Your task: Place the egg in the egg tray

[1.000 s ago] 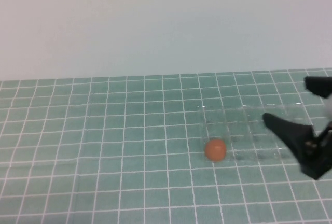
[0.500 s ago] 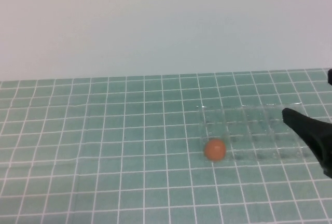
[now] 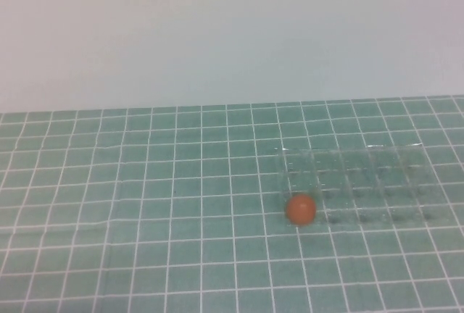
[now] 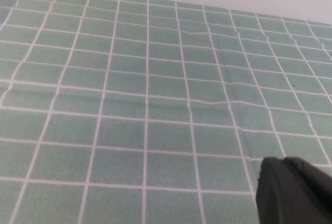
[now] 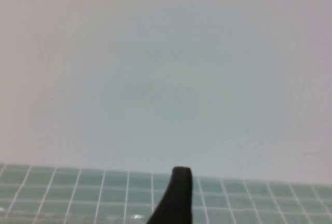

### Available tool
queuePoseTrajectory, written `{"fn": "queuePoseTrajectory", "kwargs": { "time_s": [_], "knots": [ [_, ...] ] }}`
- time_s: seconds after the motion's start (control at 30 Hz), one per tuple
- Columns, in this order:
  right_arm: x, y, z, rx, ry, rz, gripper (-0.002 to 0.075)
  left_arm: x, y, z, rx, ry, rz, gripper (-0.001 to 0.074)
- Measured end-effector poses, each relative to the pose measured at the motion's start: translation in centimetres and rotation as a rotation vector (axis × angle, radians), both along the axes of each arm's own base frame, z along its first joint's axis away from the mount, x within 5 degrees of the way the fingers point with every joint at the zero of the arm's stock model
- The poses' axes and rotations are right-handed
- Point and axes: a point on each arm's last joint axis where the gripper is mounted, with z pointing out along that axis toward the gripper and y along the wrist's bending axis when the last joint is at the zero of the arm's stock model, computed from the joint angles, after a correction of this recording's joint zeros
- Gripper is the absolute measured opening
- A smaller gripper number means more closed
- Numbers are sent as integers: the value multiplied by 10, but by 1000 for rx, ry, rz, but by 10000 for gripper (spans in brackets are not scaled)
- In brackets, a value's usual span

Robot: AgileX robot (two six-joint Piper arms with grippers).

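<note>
The orange-brown egg [image 3: 300,209] sits at the front left corner of the clear egg tray [image 3: 377,155], which lies right of centre on the green grid mat. I cannot tell whether the egg rests in the corner cup or against the tray's edge. Neither gripper shows in the high view. In the left wrist view, my left gripper [image 4: 282,182] is a dark closed tip over bare mat, with nothing in it. In the right wrist view, my right gripper [image 5: 252,182] shows only one dark finger [image 5: 177,193], near the middle of the bottom edge, against the pale wall; it holds nothing.
The green grid mat [image 3: 145,219] covers the table up to a plain pale wall [image 3: 217,38] at the back. The mat has a slight crease in the left wrist view [image 4: 223,68].
My right gripper, open over the tray's right end a second ago, has drawn back to the right and left the high view. The egg and tray have not moved.
</note>
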Motion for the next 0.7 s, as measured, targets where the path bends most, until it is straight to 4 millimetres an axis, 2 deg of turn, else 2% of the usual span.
{"fn": "queuePoseTrajectory", "kwargs": {
  "time_s": [0.17,0.33,0.43,0.6,0.7],
  "knots": [
    [-33,0,-12,-1,-77,-8,713,0,0,0,0,0,0,-4],
    [-53,1,-36,1,-15,-13,713,0,0,0,0,0,0,-4],
    [-55,0,-57,3,51,-15,713,0,0,0,0,0,0,-4],
    [-46,0,-101,15,187,-17,713,0,0,0,0,0,0,-4],
    [-41,0,-123,28,211,-18,713,0,0,0,0,0,0,-4]
  ]
}}
